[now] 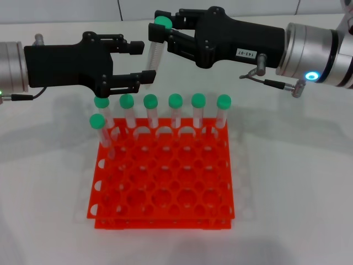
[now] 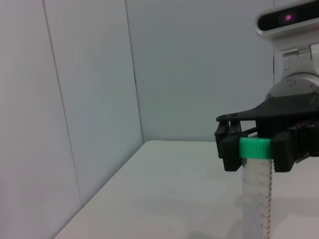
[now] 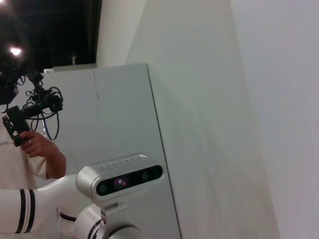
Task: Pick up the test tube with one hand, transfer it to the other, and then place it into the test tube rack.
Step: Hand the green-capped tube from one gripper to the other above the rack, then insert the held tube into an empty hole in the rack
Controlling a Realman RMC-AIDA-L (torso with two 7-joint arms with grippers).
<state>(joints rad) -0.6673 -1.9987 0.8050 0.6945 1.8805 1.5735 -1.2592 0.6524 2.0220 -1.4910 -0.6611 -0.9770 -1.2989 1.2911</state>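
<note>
test tube (image 1: 153, 55) between both grippers

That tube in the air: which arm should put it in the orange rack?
The right. The right gripper is clamped on the test tube at its green cap; the left gripper is open, its fingers either side of the tube's lower end above the rack.

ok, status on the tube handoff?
Right claw shut on test tube at its cap. Left claw open around tube's lower end. Both above rack; path clear.
</note>
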